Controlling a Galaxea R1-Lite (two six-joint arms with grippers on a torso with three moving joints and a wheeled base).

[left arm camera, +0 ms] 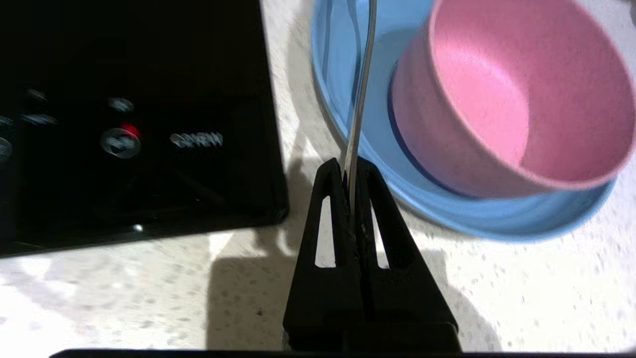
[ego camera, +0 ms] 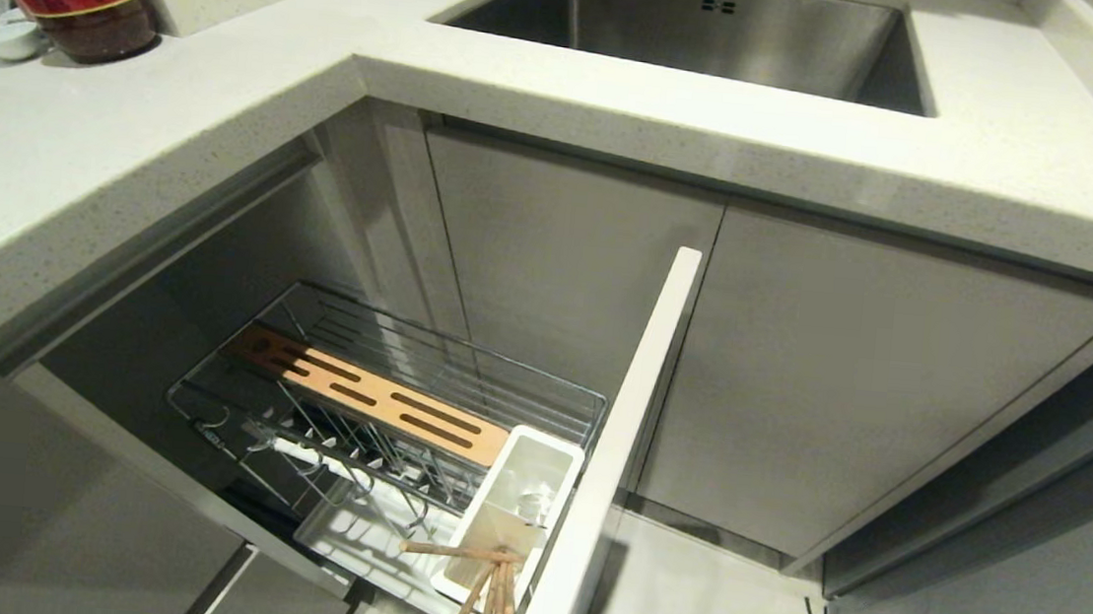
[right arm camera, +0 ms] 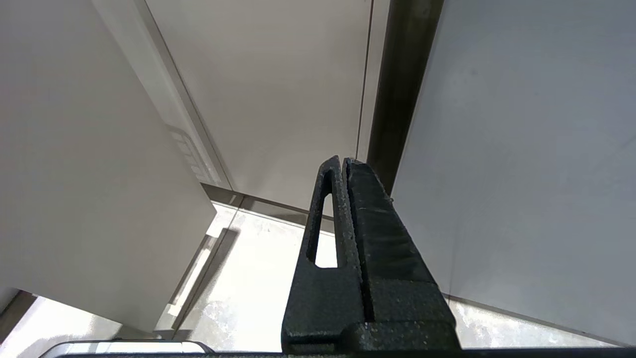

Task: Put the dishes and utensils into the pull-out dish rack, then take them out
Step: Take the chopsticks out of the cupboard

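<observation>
1. Below the speckled white countertop (ego camera: 177, 116), the pull-out dish rack (ego camera: 418, 415), a chrome wire basket with a white cabinet front, stands drawn out of its cabinet.
2. A slotted light-wood board (ego camera: 371, 396) lies across the basket, with the plate prongs beside it.
3. The white plastic utensil bin (ego camera: 514, 512) sits against the cabinet front; thin light-brown wooden chopsticks (ego camera: 488, 584) lean in its near compartment, one lying across the rim.
4. Neither arm appears in the head view.
5. The left gripper (left arm camera: 354, 169) has its black fingers pressed onto the handle of a slim silver metal utensil (left arm camera: 361, 84); its working end is out of frame.
6. The utensil extends over a wide, shallow light-blue plate (left arm camera: 497, 223) resting on the countertop.
7. A deep matte pink bowl (left arm camera: 521, 94) sits in that plate.
8. A black glass cooktop (left arm camera: 129, 119) lies beside the plate.
9. The right gripper (right arm camera: 343, 161) hangs before grey cabinet doors (right arm camera: 521, 149), fingers pressed together and holding nothing.
</observation>
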